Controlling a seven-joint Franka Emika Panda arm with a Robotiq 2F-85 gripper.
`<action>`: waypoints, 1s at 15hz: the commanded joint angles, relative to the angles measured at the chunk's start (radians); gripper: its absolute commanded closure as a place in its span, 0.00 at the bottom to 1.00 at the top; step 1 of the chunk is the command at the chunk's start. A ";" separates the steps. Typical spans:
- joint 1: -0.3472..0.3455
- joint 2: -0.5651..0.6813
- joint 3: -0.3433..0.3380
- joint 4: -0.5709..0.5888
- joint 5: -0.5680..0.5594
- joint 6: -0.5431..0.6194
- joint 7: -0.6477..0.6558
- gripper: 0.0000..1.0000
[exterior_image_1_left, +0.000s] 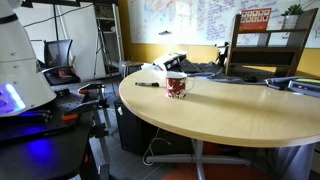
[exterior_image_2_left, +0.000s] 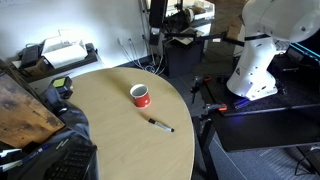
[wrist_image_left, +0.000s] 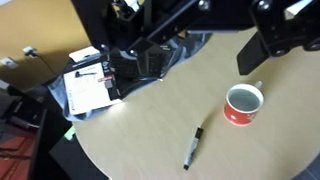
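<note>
My claw (wrist_image_left: 200, 52) hung wide open and empty, well above the round wooden worktop (wrist_image_left: 140, 125). The red mug (wrist_image_left: 244, 103) stood upright on the worktop, under one of my fingers in the wrist view. A black pen (wrist_image_left: 192, 148) lay flat near the mug, not touching it.

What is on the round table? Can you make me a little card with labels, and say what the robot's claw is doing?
gripper: open, holding nothing, up above the table in the wrist view
nearest thing: mug
mug: red outside, white inside, standing upright on the table, looks empty
pen: black, lying flat on the table, apart from the mug
table: round, light wood
</note>
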 joint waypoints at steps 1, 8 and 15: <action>-0.067 0.101 0.091 -0.011 -0.055 0.016 0.193 0.00; -0.038 0.404 0.065 -0.044 0.047 0.202 0.248 0.00; -0.019 0.769 0.014 0.022 -0.001 0.485 0.231 0.00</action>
